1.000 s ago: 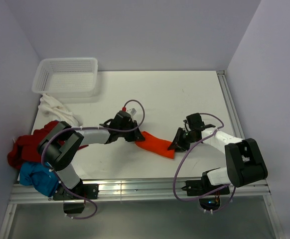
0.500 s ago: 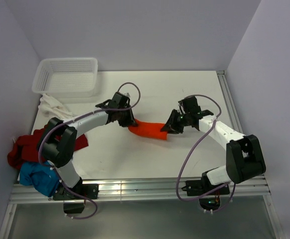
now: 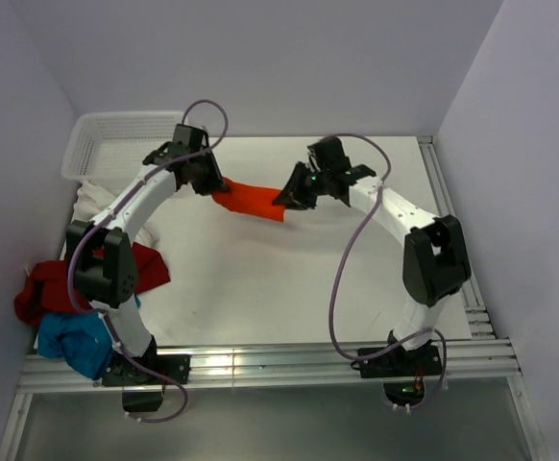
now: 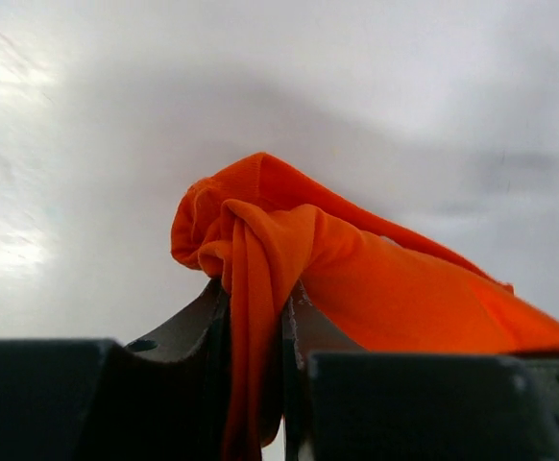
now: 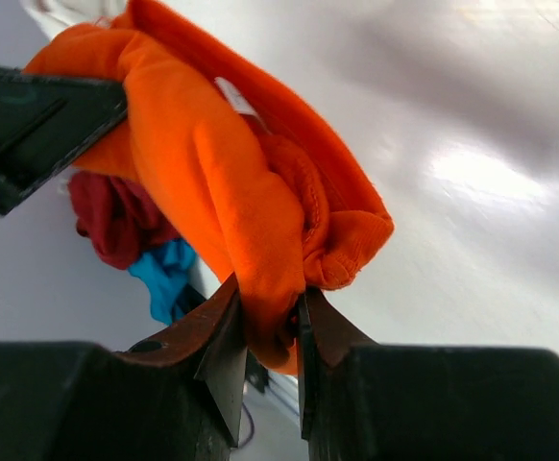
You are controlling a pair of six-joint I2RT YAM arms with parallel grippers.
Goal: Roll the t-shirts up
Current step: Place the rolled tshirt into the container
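The bright orange t-shirt is bunched into a short roll, held between both grippers above the far middle of the table. My left gripper is shut on its left end; in the left wrist view the orange fabric is pinched between the jaws. My right gripper is shut on its right end, with the orange shirt clamped in the jaws in the right wrist view. A dark red t-shirt, a turquoise t-shirt and a white t-shirt lie at the left edge.
A white perforated basket stands at the far left corner, just left of my left gripper. A metal rail runs along the table's right edge. The dark red and turquoise shirts show in the right wrist view's background.
Both grippers have carried the orange shirt from the near middle of the table toward the far side and to the left, nearer the basket, keeping it gripped at each end.
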